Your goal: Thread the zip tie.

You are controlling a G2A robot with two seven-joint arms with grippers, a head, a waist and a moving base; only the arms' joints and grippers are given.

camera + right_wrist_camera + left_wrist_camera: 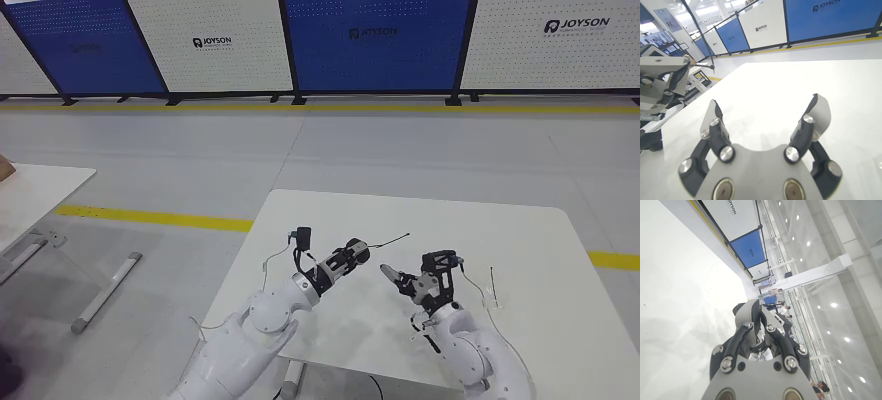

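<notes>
Ahead of the right claw (764,98), whose fingers stand spread apart, bare white surface (791,79) runs open to the far edge, and a claw could pass freely there. Close on its left hangs the left claw (677,75). The black zip tie (703,40) pinched in it juts into the air between the two, narrowing that gap
</notes>
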